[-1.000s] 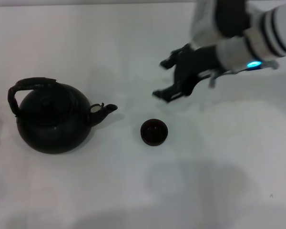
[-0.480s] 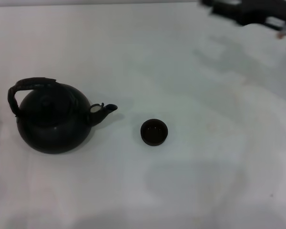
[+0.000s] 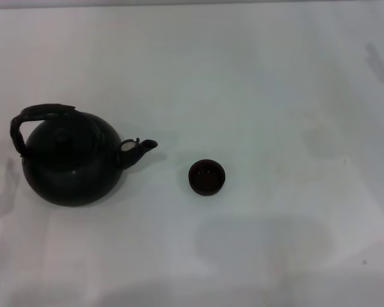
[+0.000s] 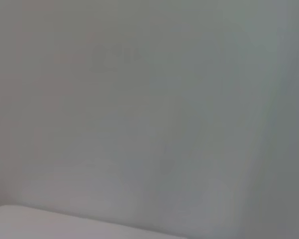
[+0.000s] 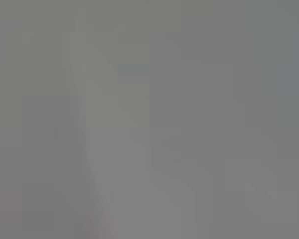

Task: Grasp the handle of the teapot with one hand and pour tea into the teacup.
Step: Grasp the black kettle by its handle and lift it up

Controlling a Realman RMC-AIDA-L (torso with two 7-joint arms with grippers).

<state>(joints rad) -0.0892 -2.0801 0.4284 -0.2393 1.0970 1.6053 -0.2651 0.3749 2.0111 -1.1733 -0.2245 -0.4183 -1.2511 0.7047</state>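
In the head view the black round teapot (image 3: 70,160) stands upright on the white table at the left. Its arched handle (image 3: 35,118) sits over the far left side and its short spout (image 3: 139,148) points right toward the teacup. The small dark teacup (image 3: 207,177) stands a short way to the right of the spout, apart from it. Neither hand shows in any view. Both wrist views hold only a blank grey-white surface.
The white table (image 3: 275,115) stretches all round the two objects. Faint grey shadows lie at its left edge (image 3: 1,192) and its far right corner (image 3: 379,64).
The right arm, which hung above and to the right of the teacup a second ago, has pulled away up and to the right and left the view. The teapot and the teacup have not moved.
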